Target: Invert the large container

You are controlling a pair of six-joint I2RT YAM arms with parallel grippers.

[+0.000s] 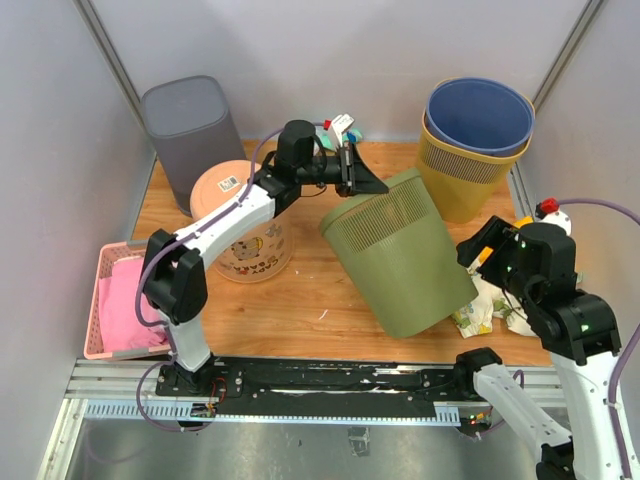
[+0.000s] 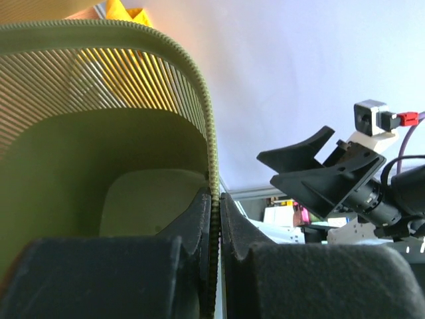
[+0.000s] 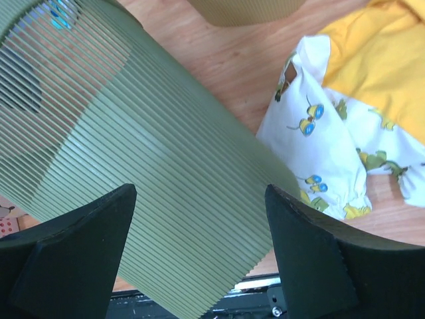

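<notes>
The large container is an olive-green ribbed bin point(image 1: 400, 255), tipped on its side with its open mouth toward the back left. My left gripper point(image 1: 362, 180) is shut on the bin's rim; in the left wrist view its fingers point(image 2: 196, 229) pinch the thin ribbed rim point(image 2: 211, 166). My right gripper point(image 1: 482, 252) is open beside the bin's base end at the right. In the right wrist view its fingers point(image 3: 312, 259) are spread wide over the bin's ribbed wall point(image 3: 153, 173), not touching it.
A yellow bin with a blue bin nested in it point(image 1: 478, 140) stands at the back right. A grey bin point(image 1: 190, 130) and a round tub point(image 1: 245, 225) stand at the back left. A pink basket point(image 1: 120, 300) sits left. Printed and yellow cloths point(image 3: 345, 133) lie right of the green bin.
</notes>
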